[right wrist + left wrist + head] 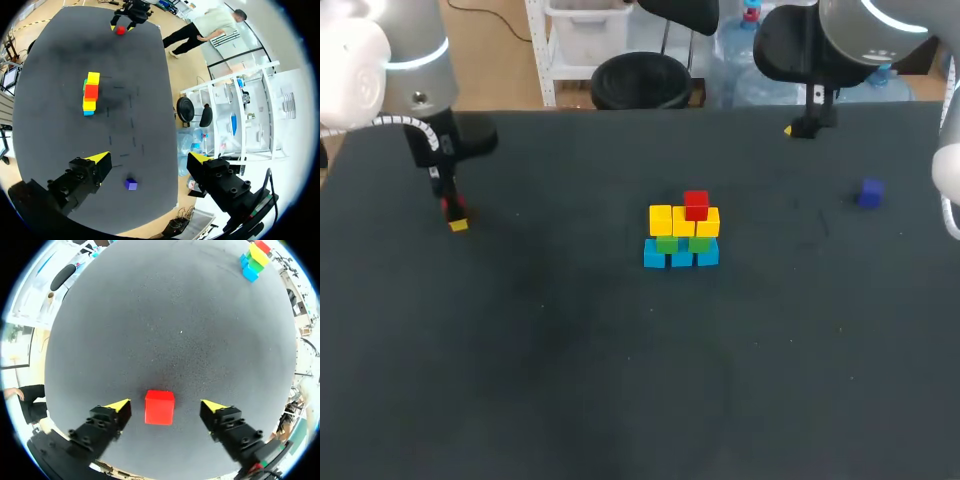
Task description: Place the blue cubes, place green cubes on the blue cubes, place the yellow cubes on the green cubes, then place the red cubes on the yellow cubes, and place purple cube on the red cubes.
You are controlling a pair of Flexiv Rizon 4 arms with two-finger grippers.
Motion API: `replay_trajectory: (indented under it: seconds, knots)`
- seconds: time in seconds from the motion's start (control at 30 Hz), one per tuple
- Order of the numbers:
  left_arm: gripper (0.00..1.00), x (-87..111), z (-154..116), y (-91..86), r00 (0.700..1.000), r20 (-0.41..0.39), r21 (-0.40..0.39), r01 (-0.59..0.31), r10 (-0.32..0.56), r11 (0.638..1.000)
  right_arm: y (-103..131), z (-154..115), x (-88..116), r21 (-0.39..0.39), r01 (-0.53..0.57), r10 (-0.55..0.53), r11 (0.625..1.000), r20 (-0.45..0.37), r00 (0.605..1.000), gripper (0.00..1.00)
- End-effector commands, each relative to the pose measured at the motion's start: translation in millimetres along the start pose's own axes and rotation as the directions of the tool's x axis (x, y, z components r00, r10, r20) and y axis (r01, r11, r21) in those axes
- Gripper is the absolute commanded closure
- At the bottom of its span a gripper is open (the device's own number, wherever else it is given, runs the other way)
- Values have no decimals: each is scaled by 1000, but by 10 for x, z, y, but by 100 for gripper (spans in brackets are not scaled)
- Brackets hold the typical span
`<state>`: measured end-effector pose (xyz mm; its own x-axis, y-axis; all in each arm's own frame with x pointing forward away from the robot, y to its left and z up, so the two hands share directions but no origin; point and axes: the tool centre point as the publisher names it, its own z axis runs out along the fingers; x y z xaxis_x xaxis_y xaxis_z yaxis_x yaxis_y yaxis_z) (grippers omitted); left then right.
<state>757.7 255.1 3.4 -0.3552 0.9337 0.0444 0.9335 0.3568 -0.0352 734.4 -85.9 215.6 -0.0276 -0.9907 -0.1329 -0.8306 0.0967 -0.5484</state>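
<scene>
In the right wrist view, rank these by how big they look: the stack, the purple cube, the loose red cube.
1. The stack, clearly largest.
2. The purple cube and the loose red cube look about alike. The purple one is nearer the camera, so I won't rank them.

Silver-grey arms (pixel 415 75), black jaws, yellow tips (pixel 118 404)

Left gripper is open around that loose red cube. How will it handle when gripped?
The red cube looks rigid and flat-faced, so it probably won't deform or roll. It sits roughly square between the left gripper's open fingers, so it should seat flat rather than twist. It looks small and likely light; a nudge may slide it.
</scene>
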Motion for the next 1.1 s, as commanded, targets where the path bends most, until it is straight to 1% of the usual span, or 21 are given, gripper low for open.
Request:
replay_trajectory:
  seconds: [0.03, 0.07, 0.13, 0.17, 0.2, 0.33, 0.43, 0.5, 0.63, 0.7, 0.77, 0.87, 1.0, 1.03, 1.1]
  knots:
    - [71, -14, 18, 27, 1000, -4, 6, 2, -2, 1000, 19, -4, 9, 7, -2, 2, 1000, 1, 1000, 0]
    - [76, -13, 22, 29, 1000, -5, 6, 2, -2, 1000, 19, -4, 9, 7, -2, 2, 1000, 1, 1000, 0]
    - [80, -7, 30, 32, 1000, -7, 8, 4, -4, 1000, 19, -4, 9, 7, -2, 2, 1000, 1, 1000, 0]
    - [96, -4, 33, 32, 1000, -8, 8, 5, -5, 1000, 19, -4, 9, 7, -2, 2, 1000, 1, 1000, 0]
    - [100, -1, 35, 30, 1000, -9, 9, 5, -5, 1000, 19, -4, 9, 7, -2, 2, 1000, 1, 1000, 0]
    - [100, 15, 43, 25, 1000, -10, 11, 8, -8, 1000, 19, -4, 9, 7, -2, 2, 1000, 1, 1000, 0]
    - [100, -11, 38, -26, 1000, -14, 10, -3, 3, 1000, 19, -4, 9, 7, -2, 2, 1000, 1, 1000, 0]
    - [100, -62, 20, -74, 1000, -14, 10, -14, 14, 1000, 19, -4, 9, 7, -2, 2, 1000, 1, 1000, 0]
    - [100, -226, -34, -215, 999, -15, 13, -51, 51, 999, 19, -4, 9, 7, -2, 2, 1000, 1, 1000, 0]
    - [100, -297, -97, -273, 999, 1, 19, -51, 51, 999, 19, -4, 9, 7, -2, 2, 1000, 1, 1000, 0]
    - [100, -376, -170, -344, 997, -1, 5, -80, 80, 997, 19, -4, 9, 7, -2, 2, 1000, 1, 1000, 0]
    - [100, -475, -319, -427, 995, 15, -7, -97, 97, 995, 19, -4, 9, 7, -2, 2, 1000, 1, 1000, 0]
    - [100, -551, -532, -470, 994, 22, -20, -107, 107, 994, 19, -4, 9, 7, -2, 2, 1000, 1, 1000, 0]
    - [100, -590, -594, -492, 993, 21, -36, -119, 120, 992, 19, -4, 9, 7, -2, 2, 1000, 1, 1000, 0]
    - [100, -666, -718, -547, 990, 43, -52, -134, 136, 990, 19, -4, 9, 7, -2, 2, 1000, 1, 1000, 0]
